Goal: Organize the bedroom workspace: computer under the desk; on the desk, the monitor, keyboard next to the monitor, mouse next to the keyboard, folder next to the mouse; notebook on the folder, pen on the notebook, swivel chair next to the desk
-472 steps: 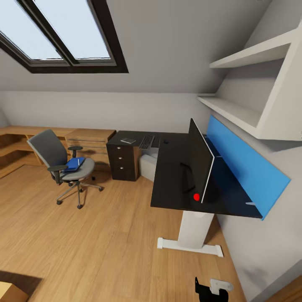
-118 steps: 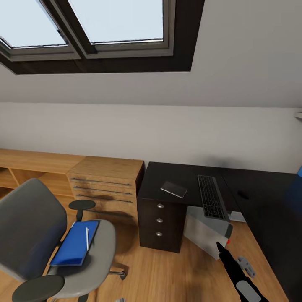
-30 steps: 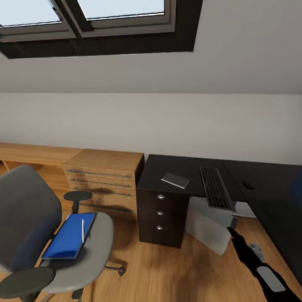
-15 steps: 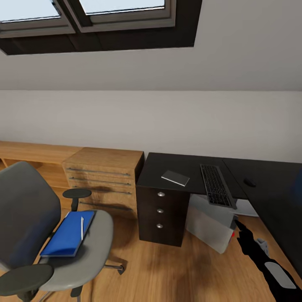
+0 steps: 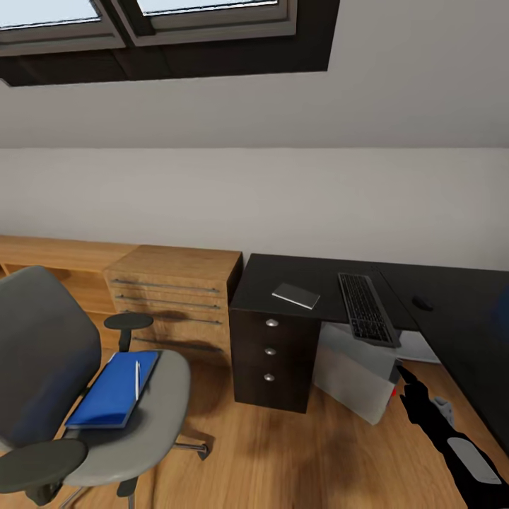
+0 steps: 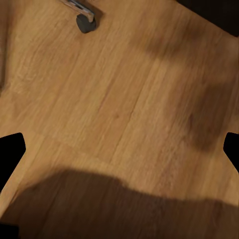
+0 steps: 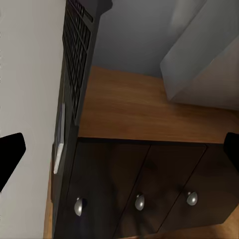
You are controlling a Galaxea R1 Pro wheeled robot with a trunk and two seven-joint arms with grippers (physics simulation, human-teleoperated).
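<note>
The grey swivel chair (image 5: 152,417) stands at the left, with the blue folder (image 5: 113,390) on its seat and the white pen (image 5: 137,372) lying on the folder. On the black desk (image 5: 276,279) lie the dark notebook (image 5: 295,295), the keyboard (image 5: 365,317) and the mouse (image 5: 423,304). Under the desk leans the grey computer (image 5: 350,378). The monitor is out of view. My right arm (image 5: 433,422) reaches toward the computer. My right gripper (image 7: 122,149) is open and faces the desk drawers (image 7: 149,169) and the keyboard (image 7: 75,59). My left gripper (image 6: 122,149) hangs open over the floor.
A light wooden drawer unit (image 5: 177,297) stands between the chair and the desk, and low wooden shelving (image 5: 42,254) runs along the wall. A chair caster (image 6: 85,22) rests on the wooden floor (image 6: 124,99). A skylight (image 5: 162,35) sits in the sloped ceiling above.
The view has crept a little, so the desk sits slightly higher in the picture. My right arm's tip has shifted a bit right and up beside the computer. No object has moved.
</note>
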